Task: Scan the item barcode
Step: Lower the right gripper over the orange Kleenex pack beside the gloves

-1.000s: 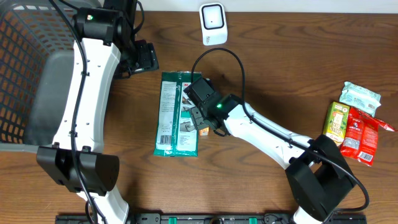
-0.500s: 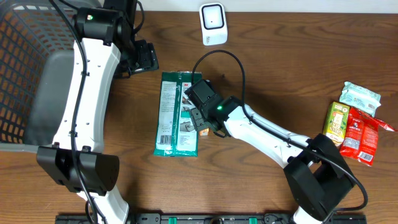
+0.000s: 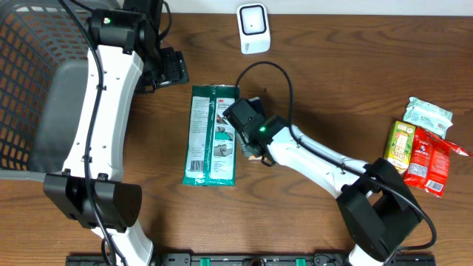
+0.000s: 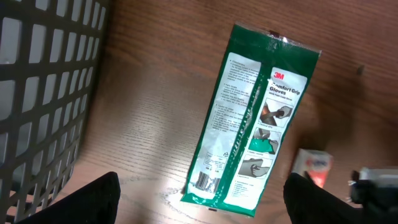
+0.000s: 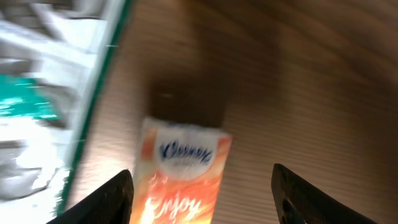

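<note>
Five pkgs on table [image 3: 332, 74], incl. green 3M "Comfort Grip Gloves" pack [image 4: 252, 118], orange Kleenex "Enjoy" pack [image 5: 183, 171] just beside it. L gripper [image 4: 204, 202] fingers spread, grasping nothing. R gripper [image 5: 202, 199] spread over Kleenex pack, not clamping it.

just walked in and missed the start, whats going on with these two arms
The right gripper hangs open over a small orange Kleenex pack lying on the table beside a green 3M gloves packet, fingers either side of it but not closed on it. The left gripper is open too, holding nothing, near the basket. Nothing has reached the white device at the table's far edge, likely the scanner, so the barcode scan is not yet done.
</note>
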Action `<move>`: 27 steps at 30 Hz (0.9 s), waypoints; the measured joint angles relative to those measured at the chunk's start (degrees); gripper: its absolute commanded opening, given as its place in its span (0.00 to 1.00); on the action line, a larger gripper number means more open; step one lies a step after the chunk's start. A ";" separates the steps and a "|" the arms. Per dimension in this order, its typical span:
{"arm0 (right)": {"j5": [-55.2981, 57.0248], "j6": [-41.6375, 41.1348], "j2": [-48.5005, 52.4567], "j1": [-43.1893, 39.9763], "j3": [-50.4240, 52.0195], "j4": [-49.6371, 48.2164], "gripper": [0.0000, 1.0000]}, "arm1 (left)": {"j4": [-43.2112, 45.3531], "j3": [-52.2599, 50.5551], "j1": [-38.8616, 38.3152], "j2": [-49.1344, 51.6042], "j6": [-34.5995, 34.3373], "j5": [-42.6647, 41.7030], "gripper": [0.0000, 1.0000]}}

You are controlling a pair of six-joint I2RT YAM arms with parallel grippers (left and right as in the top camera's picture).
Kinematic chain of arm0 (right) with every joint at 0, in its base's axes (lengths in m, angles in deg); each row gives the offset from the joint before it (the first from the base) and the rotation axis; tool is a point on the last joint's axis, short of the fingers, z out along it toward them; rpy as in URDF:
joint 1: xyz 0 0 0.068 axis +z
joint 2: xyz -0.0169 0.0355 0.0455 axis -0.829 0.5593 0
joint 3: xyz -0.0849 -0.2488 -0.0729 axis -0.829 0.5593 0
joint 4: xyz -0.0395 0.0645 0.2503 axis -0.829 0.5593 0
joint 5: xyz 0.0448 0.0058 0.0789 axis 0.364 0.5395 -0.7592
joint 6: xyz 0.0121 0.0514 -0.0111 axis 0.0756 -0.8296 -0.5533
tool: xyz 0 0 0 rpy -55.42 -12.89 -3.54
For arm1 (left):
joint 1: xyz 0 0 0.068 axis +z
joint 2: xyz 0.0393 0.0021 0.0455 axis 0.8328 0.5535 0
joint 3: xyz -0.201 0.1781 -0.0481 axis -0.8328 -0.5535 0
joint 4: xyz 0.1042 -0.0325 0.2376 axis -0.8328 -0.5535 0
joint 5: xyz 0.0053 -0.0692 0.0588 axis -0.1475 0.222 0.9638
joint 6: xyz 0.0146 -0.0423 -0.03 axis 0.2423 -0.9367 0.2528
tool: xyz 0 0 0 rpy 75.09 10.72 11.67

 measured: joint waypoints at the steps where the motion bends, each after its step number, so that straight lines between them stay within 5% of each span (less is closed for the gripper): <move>1: 0.68 0.00 0.00 -0.44 0.02 0.37 0.67 | 0.00 0.00 0.00 0.00 0.00 0.00 0.84; 13: -6.80 1.42 0.00 -2.29 -0.28 0.37 0.49 | 0.00 0.00 0.00 0.00 0.00 0.02 0.84; 22: -11.58 -0.42 0.00 4.09 -0.63 -3.45 0.27 | 0.00 0.00 0.00 0.00 0.00 0.02 0.84; 27: -10.51 -0.55 0.00 7.32 -0.63 -2.69 0.24 | 0.00 0.00 0.00 0.00 -0.02 0.02 0.85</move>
